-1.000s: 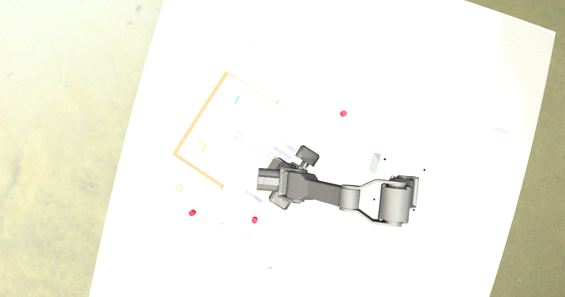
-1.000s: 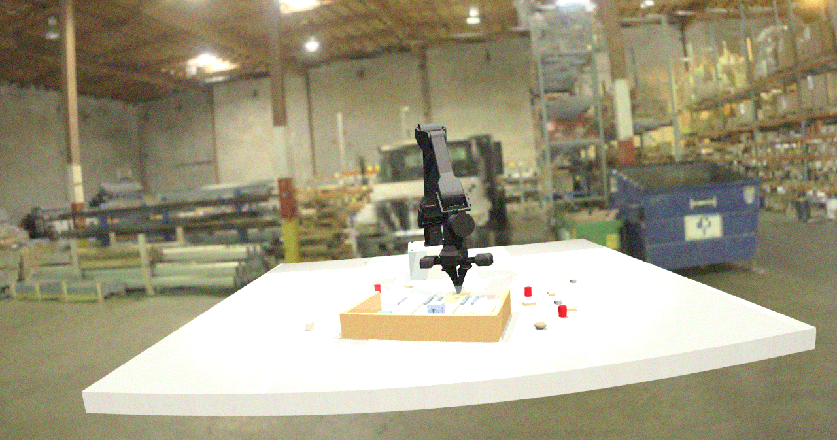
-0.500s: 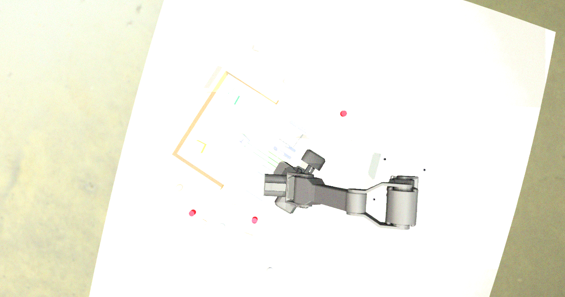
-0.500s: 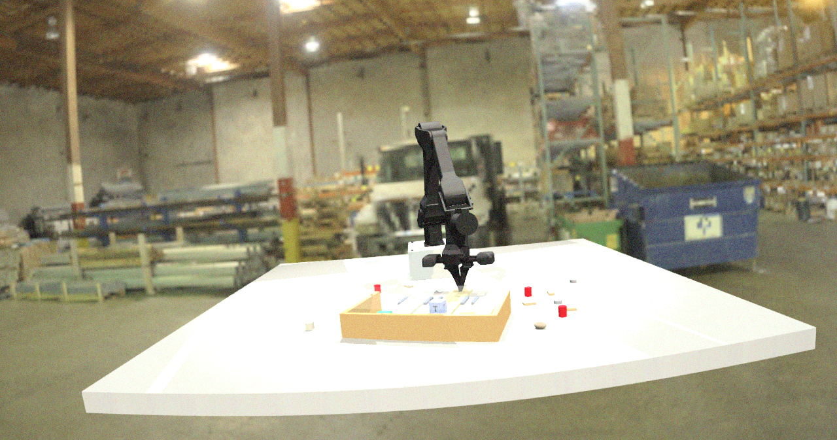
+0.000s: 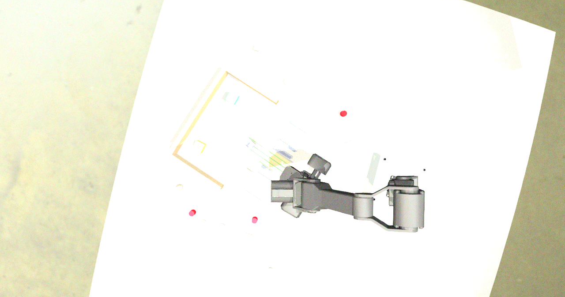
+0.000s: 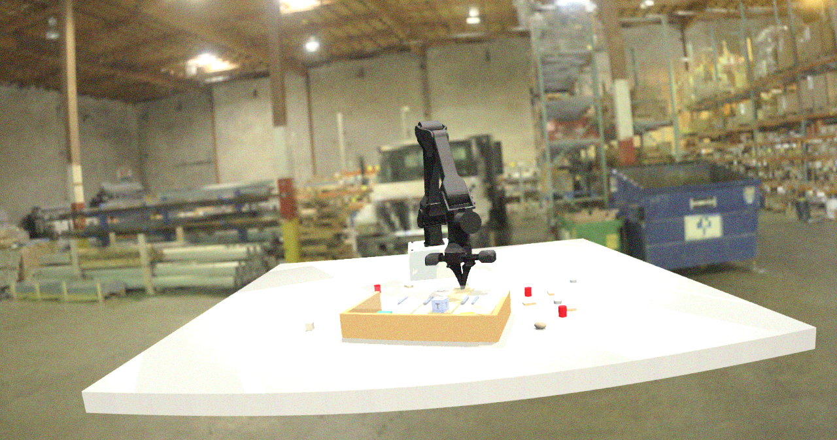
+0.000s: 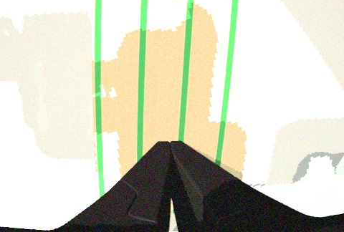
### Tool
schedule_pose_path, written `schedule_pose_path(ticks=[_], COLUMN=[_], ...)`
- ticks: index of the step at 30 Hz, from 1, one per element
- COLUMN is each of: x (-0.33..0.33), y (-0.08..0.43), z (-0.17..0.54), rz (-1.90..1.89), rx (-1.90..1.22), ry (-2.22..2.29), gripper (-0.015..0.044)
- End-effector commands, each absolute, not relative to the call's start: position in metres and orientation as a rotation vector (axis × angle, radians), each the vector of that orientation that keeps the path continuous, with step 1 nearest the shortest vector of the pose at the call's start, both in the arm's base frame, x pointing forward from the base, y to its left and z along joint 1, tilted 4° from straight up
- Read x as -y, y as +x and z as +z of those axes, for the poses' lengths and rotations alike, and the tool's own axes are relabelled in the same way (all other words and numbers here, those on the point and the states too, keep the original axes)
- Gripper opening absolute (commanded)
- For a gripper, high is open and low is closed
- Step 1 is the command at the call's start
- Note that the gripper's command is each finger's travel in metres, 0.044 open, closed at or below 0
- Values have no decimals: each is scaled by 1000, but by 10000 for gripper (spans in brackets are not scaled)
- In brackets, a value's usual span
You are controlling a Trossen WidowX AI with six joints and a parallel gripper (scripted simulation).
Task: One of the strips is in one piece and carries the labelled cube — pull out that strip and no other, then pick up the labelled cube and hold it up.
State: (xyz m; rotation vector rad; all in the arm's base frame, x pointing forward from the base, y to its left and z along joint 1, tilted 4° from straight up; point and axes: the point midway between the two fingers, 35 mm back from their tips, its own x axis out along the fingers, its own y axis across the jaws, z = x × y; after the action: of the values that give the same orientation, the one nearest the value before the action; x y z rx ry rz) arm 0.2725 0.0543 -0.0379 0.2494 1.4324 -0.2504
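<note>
The labelled cube (image 5: 250,144) (image 6: 440,304), pale blue with a dark T-like mark, stands inside the wooden tray at the far end of a green-striped strip (image 5: 276,160) (image 7: 163,81). The strip looks tan in shadow and washes out to white in the light; whether it is in one piece cannot be seen. My gripper (image 6: 463,287) (image 7: 168,153) is shut with nothing between its fingertips. It points down over the strip's near part, away from the cube; whether the tips touch the strip is unclear. The arm hides the tips in the top view.
The tray's wooden wall (image 5: 201,111) (image 6: 421,327) encloses the far side. A teal-edged block (image 5: 233,97) and a yellow-edged block (image 5: 200,145) stand inside it. Blue-grey rails (image 5: 283,153) flank the strip. Red cylinders (image 5: 343,113) (image 6: 562,310) and a stone (image 5: 179,186) (image 6: 539,325) lie outside.
</note>
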Motion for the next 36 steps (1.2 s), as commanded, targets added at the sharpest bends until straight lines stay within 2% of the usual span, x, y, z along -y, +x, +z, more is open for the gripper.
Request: schedule_pose_path(ticks=[1,36], x=[-57,-72], y=[257,216], z=[-43,-48], rz=[-249,-249], rx=[-1463,-1467], ry=[243,244], gripper=[0,0])
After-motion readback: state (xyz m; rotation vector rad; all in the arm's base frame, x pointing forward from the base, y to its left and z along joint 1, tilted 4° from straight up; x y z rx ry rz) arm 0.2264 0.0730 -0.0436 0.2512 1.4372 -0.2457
